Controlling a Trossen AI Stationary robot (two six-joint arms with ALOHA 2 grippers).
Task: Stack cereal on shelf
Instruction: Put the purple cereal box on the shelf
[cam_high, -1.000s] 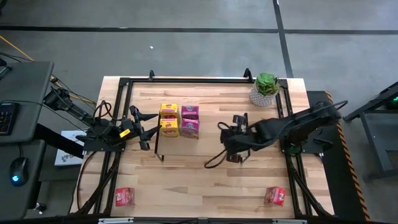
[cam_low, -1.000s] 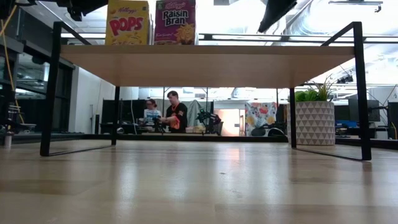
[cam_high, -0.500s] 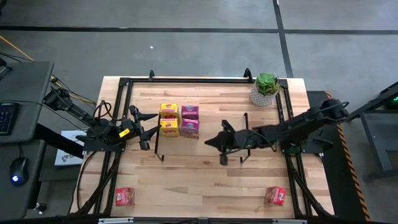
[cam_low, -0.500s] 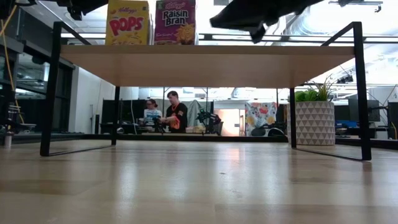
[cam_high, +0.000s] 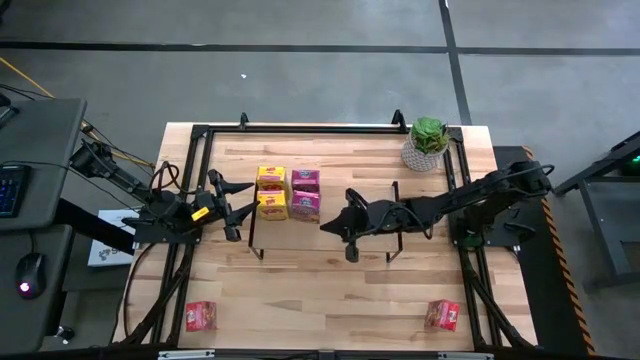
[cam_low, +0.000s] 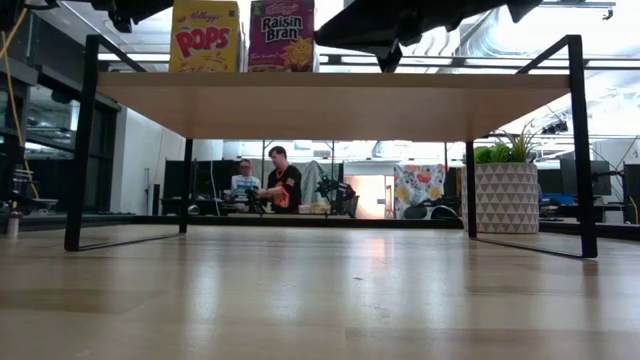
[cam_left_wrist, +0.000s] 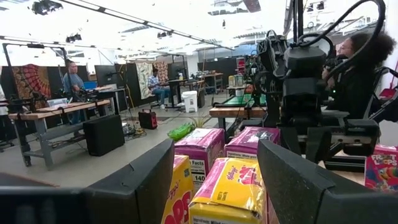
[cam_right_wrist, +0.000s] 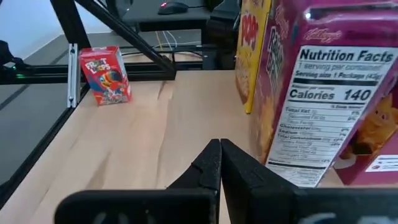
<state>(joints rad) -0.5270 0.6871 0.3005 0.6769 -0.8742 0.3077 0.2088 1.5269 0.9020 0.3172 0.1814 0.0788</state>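
Observation:
Two yellow cereal boxes (cam_high: 272, 192) and two magenta ones (cam_high: 306, 194) stand on the left end of the shelf (cam_high: 340, 180). In the low view I see a yellow box (cam_low: 205, 35) and a magenta box (cam_low: 282, 33) on the wood top (cam_low: 330, 105). Two red boxes (cam_high: 200, 316) (cam_high: 441, 315) rest on the table near its near edge. My right gripper (cam_high: 325, 226) (cam_right_wrist: 219, 149) hovers shut above the shelf, pointing left, just right of the near magenta box (cam_right_wrist: 323, 93) and apart from it. My left gripper (cam_high: 240, 205) (cam_left_wrist: 216, 149) waits open, left of the yellow boxes.
A potted green plant (cam_high: 428, 140) (cam_low: 505, 195) stands at the table's far right corner. The black table frame (cam_high: 300, 128) runs along the edges. The right half of the shelf top is bare. People sit in the room beyond the table.
My right gripper has swung from pointing down toward the near edge to lying level. It has travelled toward the table's left over the shelf top and now stands close to the magenta boxes. The boxes have stayed in place.

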